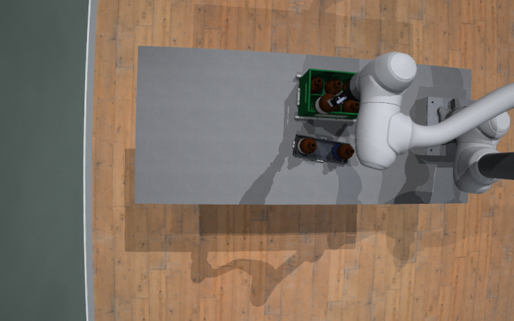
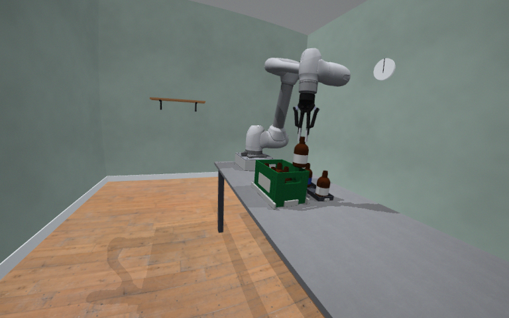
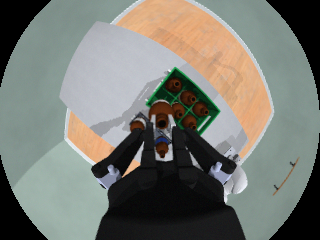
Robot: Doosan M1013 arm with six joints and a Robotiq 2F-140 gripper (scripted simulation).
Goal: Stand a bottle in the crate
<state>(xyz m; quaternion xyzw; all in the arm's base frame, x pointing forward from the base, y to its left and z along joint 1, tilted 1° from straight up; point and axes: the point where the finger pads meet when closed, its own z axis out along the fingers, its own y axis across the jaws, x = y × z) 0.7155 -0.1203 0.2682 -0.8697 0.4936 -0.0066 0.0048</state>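
My gripper (image 2: 303, 135) is shut on the neck of a brown bottle with a white label (image 2: 300, 153) and holds it upright in the air above the green crate (image 2: 279, 181). In the top view the held bottle (image 1: 326, 103) hangs over the crate's near left cell (image 1: 328, 93). Several brown bottles stand in the other cells (image 1: 332, 86). The dark tray (image 1: 321, 149) lies beside the crate with two upright bottles, one at its left end (image 1: 307, 145) and one at its right end (image 1: 344, 150). In the wrist view the bottle's top (image 3: 160, 119) sits between my fingers, with the crate (image 3: 183, 102) below.
The grey table (image 1: 227, 128) carries the crate and tray near the arm's base (image 1: 436, 117). The arm's big white links (image 1: 383, 110) hang over the crate's right end and hide part of it. A wall shelf (image 2: 177, 100) is far off.
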